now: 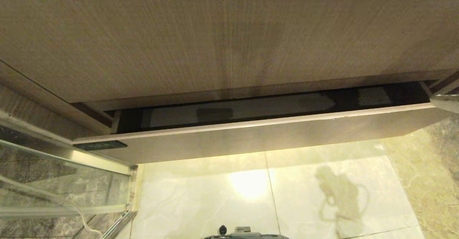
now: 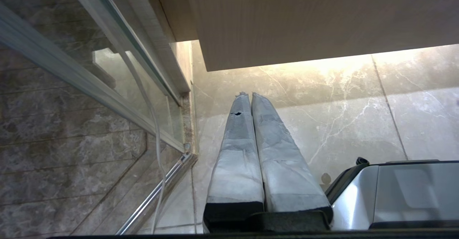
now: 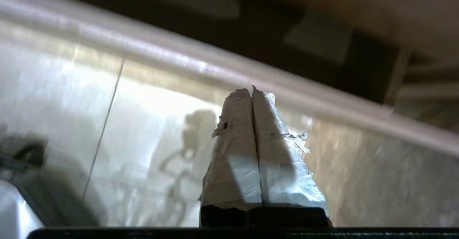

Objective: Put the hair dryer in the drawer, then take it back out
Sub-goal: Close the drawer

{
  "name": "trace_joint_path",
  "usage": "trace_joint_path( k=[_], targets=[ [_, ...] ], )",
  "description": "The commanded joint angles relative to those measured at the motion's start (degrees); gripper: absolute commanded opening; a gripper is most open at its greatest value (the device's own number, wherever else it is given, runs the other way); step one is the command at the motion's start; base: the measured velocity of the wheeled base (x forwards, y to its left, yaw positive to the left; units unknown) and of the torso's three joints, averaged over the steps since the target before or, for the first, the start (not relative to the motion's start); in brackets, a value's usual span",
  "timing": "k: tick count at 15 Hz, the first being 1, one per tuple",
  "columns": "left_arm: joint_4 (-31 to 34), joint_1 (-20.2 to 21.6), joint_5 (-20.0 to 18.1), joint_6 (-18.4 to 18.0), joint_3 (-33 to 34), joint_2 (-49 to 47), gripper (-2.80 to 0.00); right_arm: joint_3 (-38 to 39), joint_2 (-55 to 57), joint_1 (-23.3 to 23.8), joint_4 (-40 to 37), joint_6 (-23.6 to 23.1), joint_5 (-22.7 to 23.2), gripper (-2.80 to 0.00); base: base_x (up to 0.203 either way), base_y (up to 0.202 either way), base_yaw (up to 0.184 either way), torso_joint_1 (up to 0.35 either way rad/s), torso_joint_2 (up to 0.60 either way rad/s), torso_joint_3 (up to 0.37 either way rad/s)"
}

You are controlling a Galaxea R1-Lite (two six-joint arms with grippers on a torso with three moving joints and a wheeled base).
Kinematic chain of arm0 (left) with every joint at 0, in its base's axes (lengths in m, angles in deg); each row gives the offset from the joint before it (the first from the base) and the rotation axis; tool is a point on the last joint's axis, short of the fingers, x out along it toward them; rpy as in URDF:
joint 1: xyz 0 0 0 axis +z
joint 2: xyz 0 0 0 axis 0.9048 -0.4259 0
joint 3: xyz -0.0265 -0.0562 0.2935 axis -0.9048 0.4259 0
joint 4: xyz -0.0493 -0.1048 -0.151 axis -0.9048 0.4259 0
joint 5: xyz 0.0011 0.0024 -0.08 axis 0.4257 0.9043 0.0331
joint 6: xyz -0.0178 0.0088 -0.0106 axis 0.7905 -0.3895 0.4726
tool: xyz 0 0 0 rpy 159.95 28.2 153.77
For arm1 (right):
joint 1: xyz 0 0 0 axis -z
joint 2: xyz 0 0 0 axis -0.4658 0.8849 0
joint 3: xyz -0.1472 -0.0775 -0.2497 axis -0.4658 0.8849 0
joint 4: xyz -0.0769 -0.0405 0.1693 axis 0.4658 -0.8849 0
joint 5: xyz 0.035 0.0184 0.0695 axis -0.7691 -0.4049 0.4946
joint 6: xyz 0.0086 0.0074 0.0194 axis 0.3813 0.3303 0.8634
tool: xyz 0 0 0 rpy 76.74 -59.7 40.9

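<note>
While we are parking our left gripper [image 2: 247,94] closed over the floor [image 2: 340,117] beside the glass door [image 2: 71,74], the drawer [image 1: 251,138] is standing slightly open ahead, its long front running left to right. Our nearer right gripper [image 3: 251,89] is closed and empty below its edge. We cannot see the hair dryer anywhere.

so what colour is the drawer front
Light-brown wood grain; the drawer shows best in the head view.

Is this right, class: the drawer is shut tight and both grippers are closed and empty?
Not quite. The head view shows the drawer pulled slightly open, a dark gap behind its front. The left gripper and right gripper are indeed closed and empty.
</note>
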Motion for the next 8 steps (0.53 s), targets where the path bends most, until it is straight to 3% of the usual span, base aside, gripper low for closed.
trace_joint_path(
  k=[1, 4, 8],
  targets=[
    [0.0, 0.0, 0.0, 0.0, 0.0, 0.1, -2.80, 0.0, 0.0, 0.0, -3.4, -1.0, -0.1, -2.80, 0.000, 0.000, 0.000, 0.000, 0.00, 0.000],
    [0.0, 0.0, 0.0, 0.0, 0.0, 0.1, -2.80, -3.2, 7.0, 0.7, -12.1, -4.9, -1.3, -2.80, 0.000, 0.000, 0.000, 0.000, 0.00, 0.000],
    [0.0, 0.0, 0.0, 0.0, -0.1, 0.1, -2.80, -9.0, 15.4, 1.0, -12.0, -5.5, -1.5, -2.80, 0.000, 0.000, 0.000, 0.000, 0.00, 0.000]
  ],
)
